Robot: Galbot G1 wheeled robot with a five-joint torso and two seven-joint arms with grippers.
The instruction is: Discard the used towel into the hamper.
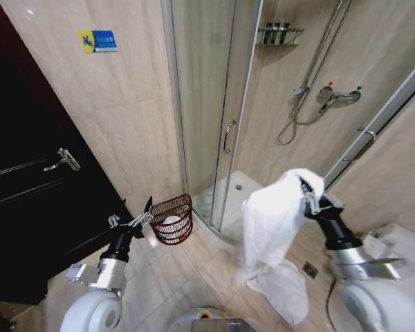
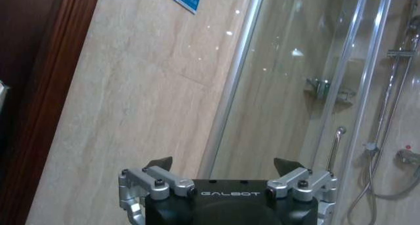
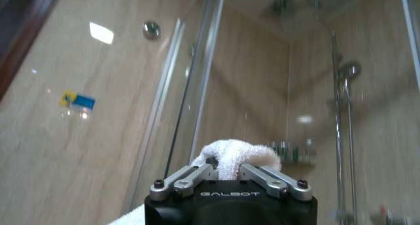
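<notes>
Bathroom scene with 2 arms raised before a glass shower enclosure (image 1: 214,104). The right gripper (image 1: 308,196) is held up at the right, its fingers clamped together on the top of a white towel (image 1: 270,221); in the right wrist view the towel (image 3: 233,156) bulges out between the closed fingers of the right gripper (image 3: 226,172). From this grip the cloth hangs down in a long fold, and its lower end reaches the tiled floor (image 1: 194,277) in front of the robot (whether that lowest part is the same piece of cloth cannot be told). The hamper (image 1: 173,220), a round dark reddish-brown wire basket, stands on the floor at the left, against the beige wall beside the shower door, with something white inside it. It is well apart from the towel. The left gripper (image 1: 144,217) is held just beside the hamper's near-left rim, not touching it; in the left wrist view the left gripper (image 2: 226,167) has its 2 fingers spread wide apart and holds nothing. A dark door (image 1: 28,187) lies at the far left.
</notes>
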